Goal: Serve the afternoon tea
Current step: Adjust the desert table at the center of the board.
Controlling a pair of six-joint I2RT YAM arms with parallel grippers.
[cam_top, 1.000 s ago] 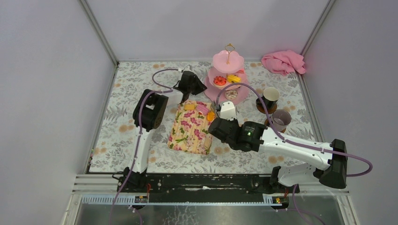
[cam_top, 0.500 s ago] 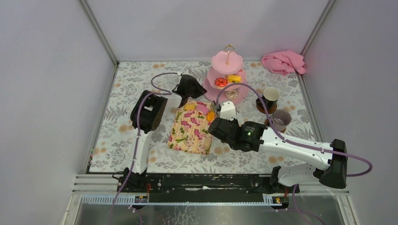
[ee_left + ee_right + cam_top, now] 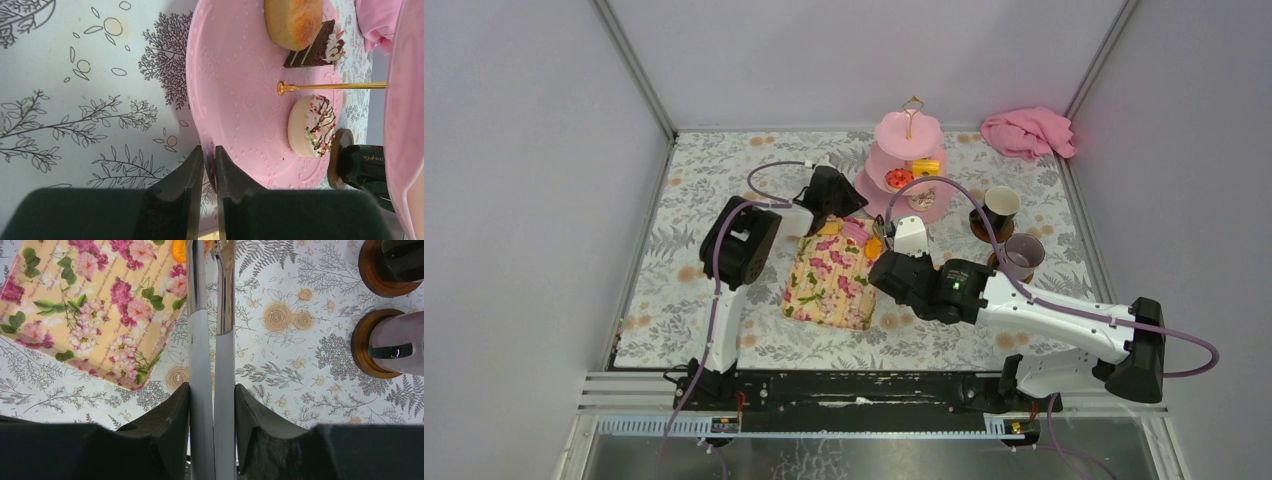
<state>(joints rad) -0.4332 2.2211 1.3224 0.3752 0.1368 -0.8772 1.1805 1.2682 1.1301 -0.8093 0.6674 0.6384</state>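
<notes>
From the left wrist, the left end effector [image 3: 209, 157] was clamped together on the lowest plate's rim of the pink three-tier stand [image 3: 235, 90]. From the right wrist, the right end effector [image 3: 212, 390] gripped slim metal tongs [image 3: 198, 340], their tips ahead beside a small orange toy cake [image 3: 179, 250] at the edge of the floral rectangular tray [image 3: 100, 305]. From above, the stand stood just beyond both.

Left claw [image 3: 208, 150] grips the pink stand [image 3: 235, 75], arm reaching forward; right claw [image 3: 212, 390] clamps tongs [image 3: 197, 340], forearm angled left.
</notes>
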